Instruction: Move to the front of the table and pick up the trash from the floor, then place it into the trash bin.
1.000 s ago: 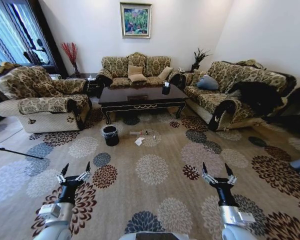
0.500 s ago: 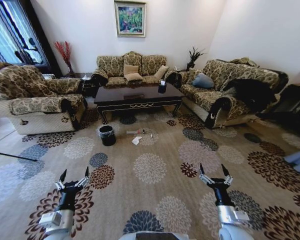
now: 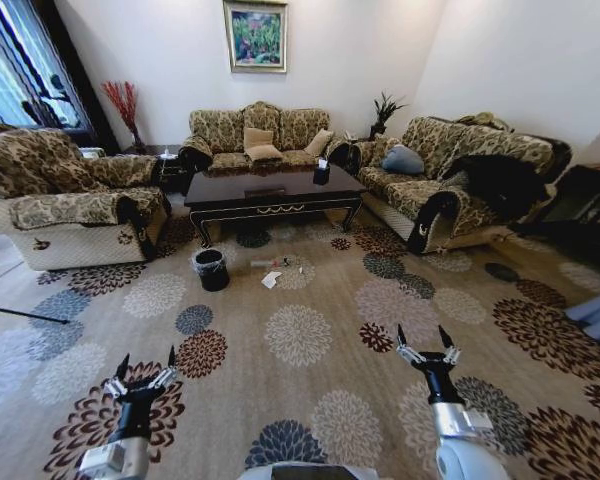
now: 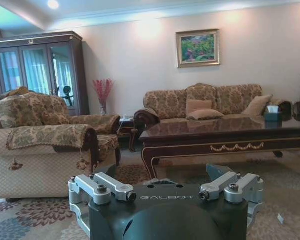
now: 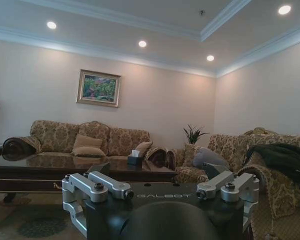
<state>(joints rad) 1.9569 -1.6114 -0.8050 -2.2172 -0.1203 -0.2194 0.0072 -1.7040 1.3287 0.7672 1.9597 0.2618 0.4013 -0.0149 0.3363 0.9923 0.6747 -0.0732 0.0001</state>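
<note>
The dark glossy table (image 3: 270,190) stands in front of the far sofa, with carpet between it and me. On the floor before its front edge lies the trash: a white crumpled paper (image 3: 271,279), a slim grey tube (image 3: 270,264) and tiny scraps (image 3: 293,266). The small round black trash bin (image 3: 211,269) with a plastic liner stands just left of the trash. My left gripper (image 3: 147,360) and right gripper (image 3: 421,335) hang low in front of me, both open and empty, far short of the trash. The left wrist view shows the table (image 4: 225,140) ahead.
A patterned armchair (image 3: 70,205) flanks the table on the left and a sofa (image 3: 450,190) on the right. A small black tissue box (image 3: 321,174) sits on the table. A thin dark rod (image 3: 25,313) lies on the floor at left. Open flowered carpet (image 3: 300,335) stretches ahead.
The whole head view has shifted as the camera moved a little closer to the table. Both arms hold the same pose with fingers spread.
</note>
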